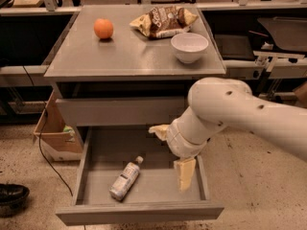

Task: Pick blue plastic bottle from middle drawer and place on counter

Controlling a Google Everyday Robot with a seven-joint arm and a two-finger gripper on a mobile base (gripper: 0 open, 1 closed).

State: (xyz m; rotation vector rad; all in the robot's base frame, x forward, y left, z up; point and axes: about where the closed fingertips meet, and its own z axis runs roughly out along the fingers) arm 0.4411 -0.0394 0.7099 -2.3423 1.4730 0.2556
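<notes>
Cardboard, an open brown box (pixel 50 128), stands on the floor left of the cabinet. On the counter (pixel 129 56) an orange (pixel 103 28) lies at the far left, a snack bag (pixel 163 20) at the far edge and a white bowl (pixel 190 47) to the right. Below, the middle drawer (pixel 144 212) is pulled out. The blue plastic bottle (pixel 124 180) lies on its side on the drawer floor, left of centre, cap pointing far-right. Right of the bottle and apart from it, the gripper (pixel 170 157) hangs over the drawer's right half, fingers spread, holding nothing.
</notes>
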